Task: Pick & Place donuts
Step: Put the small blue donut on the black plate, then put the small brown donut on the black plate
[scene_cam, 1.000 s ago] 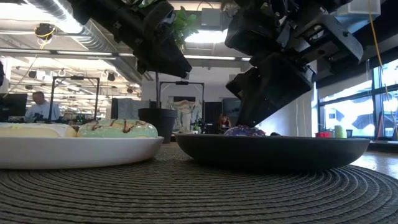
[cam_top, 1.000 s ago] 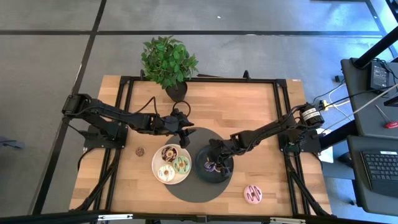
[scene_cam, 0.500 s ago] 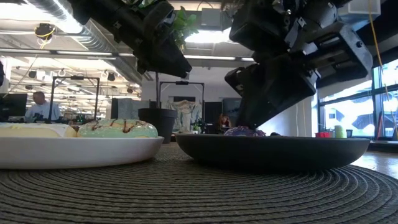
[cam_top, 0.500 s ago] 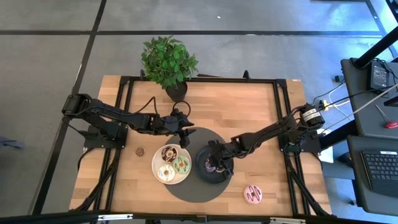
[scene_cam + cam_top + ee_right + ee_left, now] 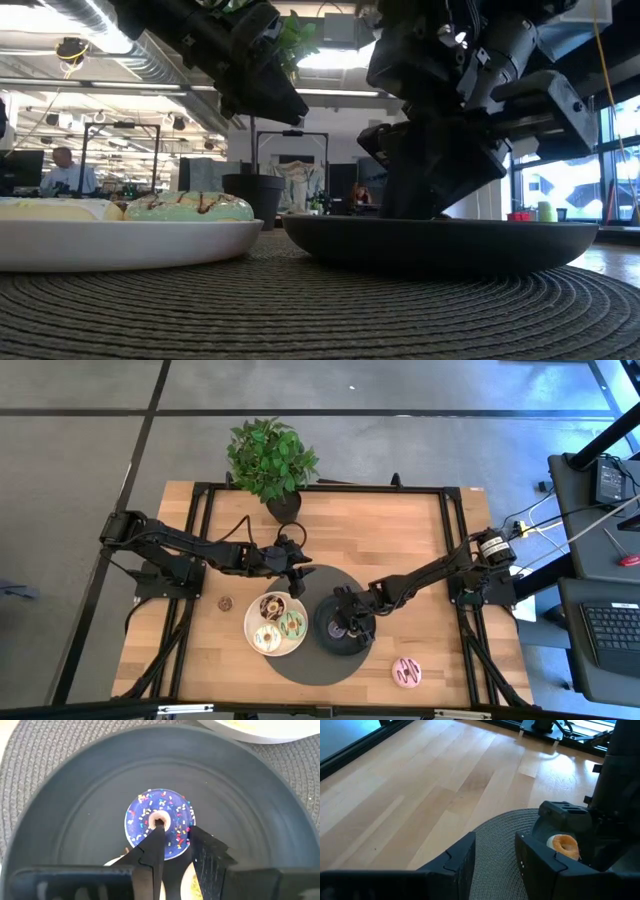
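Sitting flat in the middle of the black plate [image 5: 60,820], the purple sprinkled donut [image 5: 159,823] now has the right gripper [image 5: 172,845] right down on it: one finger's tip stands in the donut's hole and the other over its iced ring, a narrow gap between them, not yet pinched. Over the last second this arm has dropped lower into the plate; in the low view the donut that peeked out beside the gripper is now hidden behind it [image 5: 435,165]. That suggests a grasp on the ring's wall is about to close, so the pick is at its start, not done.

Beside it, the white plate [image 5: 252,628] carries three donuts, the green one [image 5: 292,624] nearest the black plate. A pink donut [image 5: 407,672] lies alone on the desk [image 5: 380,530], near the front right edge of the round mat [image 5: 300,665].

Unmoved, the left gripper [image 5: 296,582] hovers over the mat's far edge, fingers parted and empty.
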Tool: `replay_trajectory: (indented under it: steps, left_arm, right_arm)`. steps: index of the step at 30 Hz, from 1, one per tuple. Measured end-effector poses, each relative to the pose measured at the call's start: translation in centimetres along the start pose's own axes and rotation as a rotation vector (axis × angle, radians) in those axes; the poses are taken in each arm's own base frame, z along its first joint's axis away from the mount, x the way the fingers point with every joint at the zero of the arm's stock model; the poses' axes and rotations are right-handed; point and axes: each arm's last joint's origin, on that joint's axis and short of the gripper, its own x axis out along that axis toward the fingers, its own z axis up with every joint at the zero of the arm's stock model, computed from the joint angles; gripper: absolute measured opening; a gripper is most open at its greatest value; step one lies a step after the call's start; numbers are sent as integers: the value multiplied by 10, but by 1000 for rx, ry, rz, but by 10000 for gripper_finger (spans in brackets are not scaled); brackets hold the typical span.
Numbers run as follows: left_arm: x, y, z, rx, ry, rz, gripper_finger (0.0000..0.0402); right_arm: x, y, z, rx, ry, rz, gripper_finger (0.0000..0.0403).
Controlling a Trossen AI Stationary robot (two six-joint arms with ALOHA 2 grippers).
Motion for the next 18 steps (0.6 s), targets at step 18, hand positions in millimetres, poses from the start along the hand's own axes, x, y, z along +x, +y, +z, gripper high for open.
replay_trajectory:
  steps: [18]
  left_arm:
    - [0, -1, -3, -13, 46, -54, 136]
  right_arm:
    - [-52, 1, 7, 55, 16, 0, 94]
